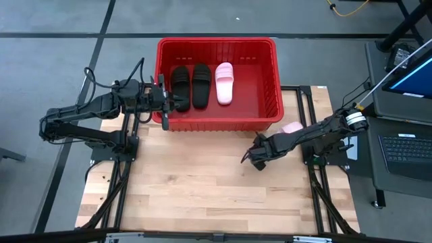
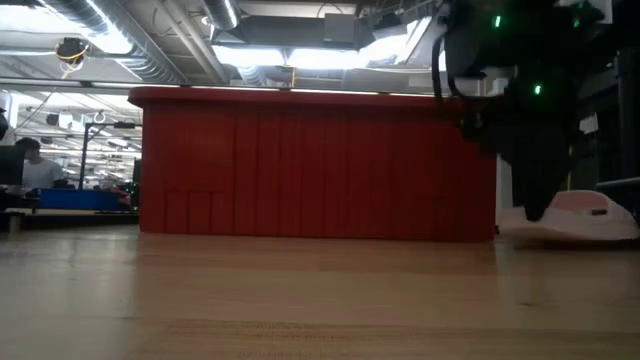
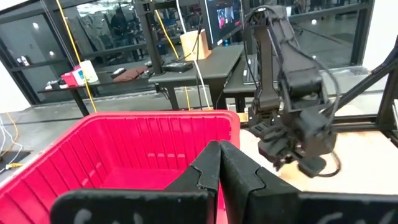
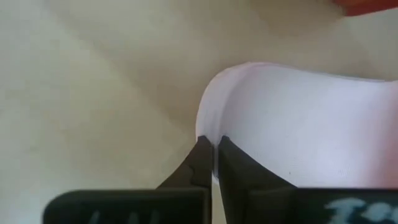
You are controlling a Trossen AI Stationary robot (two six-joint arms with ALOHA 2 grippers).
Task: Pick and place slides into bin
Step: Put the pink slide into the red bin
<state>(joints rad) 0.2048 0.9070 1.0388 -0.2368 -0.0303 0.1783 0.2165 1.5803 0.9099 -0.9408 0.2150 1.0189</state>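
Pink rim pinched: the right gripper (image 4: pixel 212 152) has its two dark fingers pressed nearly together on the thin edge of the last pink slide (image 4: pixel 311 124), as the right wrist view shows at close range. Contact is on the rim only, not across the strap.

High view puts that gripper (image 1: pixel 258 154) low over the wooden table (image 1: pixel 202 182), in front of the bin's near right corner. A patch of the pink slide (image 1: pixel 292 127) shows beside the right arm, just outside the bin wall; the arm hides most of it, so its long axis cannot be read. In the low view it lies flat on the table (image 2: pixel 590 215) to the right of the bin (image 2: pixel 320 165).

Key relation: the bin (image 1: pixel 270 47) lies across the near wall from the held slide, so the transfer calls for a lift over the thick rim. Free floor is on the bin's right side, next to the pink slide already inside (image 1: pixel 225 82); two black slides (image 1: pixel 190 84) fill the left part.

Left gripper (image 1: pixel 164 101) waits at the bin's left wall, fingers closed on nothing (image 3: pixel 219 168). Right arm is clearly the nearer.

Risk, by judgement: an edge pinch may let the slide swing or slip.
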